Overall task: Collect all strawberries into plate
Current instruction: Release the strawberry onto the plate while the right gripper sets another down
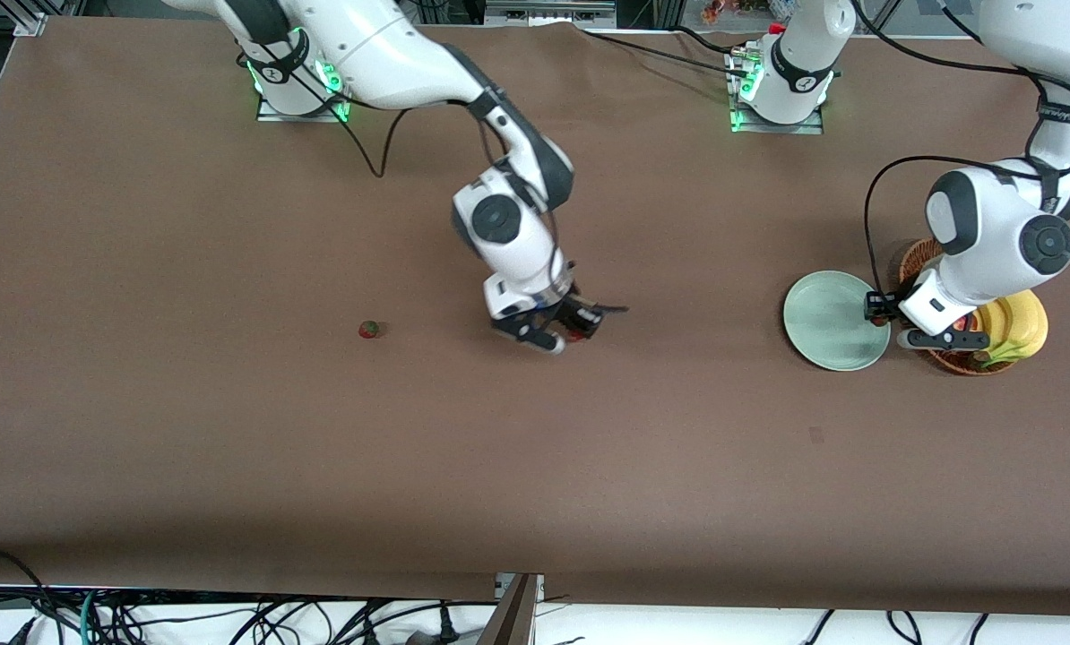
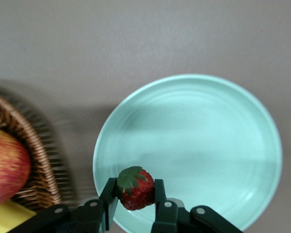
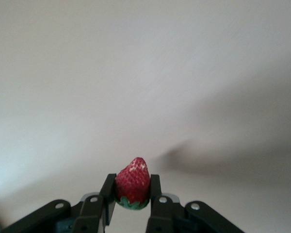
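Observation:
My left gripper hangs over the edge of the mint-green plate on the basket side, shut on a strawberry with its leafy top up. The plate itself is bare. My right gripper is over the middle of the table, shut on a second strawberry that points tip outward between the fingers. A third strawberry lies on the brown table toward the right arm's end, apart from both grippers.
A brown wicker basket stands beside the plate at the left arm's end, holding yellow bananas and a red-yellow apple. The left arm's wrist hangs over the basket. Cables trail near the arm bases.

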Motion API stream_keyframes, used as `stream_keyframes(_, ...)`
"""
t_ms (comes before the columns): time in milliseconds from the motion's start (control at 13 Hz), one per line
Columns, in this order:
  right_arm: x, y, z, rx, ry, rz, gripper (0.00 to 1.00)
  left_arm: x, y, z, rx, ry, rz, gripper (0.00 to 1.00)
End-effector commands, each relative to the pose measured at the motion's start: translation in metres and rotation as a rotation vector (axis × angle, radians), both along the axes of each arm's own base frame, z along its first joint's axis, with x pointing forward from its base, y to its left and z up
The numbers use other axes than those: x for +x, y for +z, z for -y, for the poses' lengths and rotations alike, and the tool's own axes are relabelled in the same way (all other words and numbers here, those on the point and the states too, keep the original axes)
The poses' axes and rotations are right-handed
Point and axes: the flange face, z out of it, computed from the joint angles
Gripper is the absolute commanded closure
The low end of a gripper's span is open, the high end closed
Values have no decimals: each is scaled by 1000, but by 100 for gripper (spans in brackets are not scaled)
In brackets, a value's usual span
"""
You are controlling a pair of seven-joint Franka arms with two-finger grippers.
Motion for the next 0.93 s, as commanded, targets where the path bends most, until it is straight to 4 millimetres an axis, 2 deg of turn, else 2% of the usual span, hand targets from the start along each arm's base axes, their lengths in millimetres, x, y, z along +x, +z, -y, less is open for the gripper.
stream_keyframes(0, -40, -20, -48, 119, -88, 44, 64, -2, -15, -2, -15, -29, 4, 87)
stream_keyframes(77, -56, -29, -64, 177, -122, 67, 56, -3, -19, -2, -16, -32, -4, 61)
stream_keyframes(154, -65, -34, -73, 248, -169, 91, 43, -2, -19, -1, -16, -37, -3, 19)
stream_keyframes(232, -70, -33, -77, 289, -200, 96, 34, -1, -17, -1, -16, -37, -1, 0)
stream_keyframes(309, -69, -28, -77, 300, -210, 97, 24, 1, -13, -1, -16, -38, 5, 0)
stream_keyframes(386, -66, -19, -76, 307, -212, 103, 20, 3, -6, 0, -16, -36, 14, 0)
stream_keyframes(540, -48, -7, -67, 303, -218, 119, 19, 7, 14, 0, -19, -34, 41, 0)
stream_keyframes(695, -17, 5, -46, 266, -244, 93, 19, 14, 49, 6, -28, -32, 63, 0)
stream_keyframes(849, 8, 30, -30, 181, -192, 58, 19, 18, 80, 14, -40, -8, 64, 0)
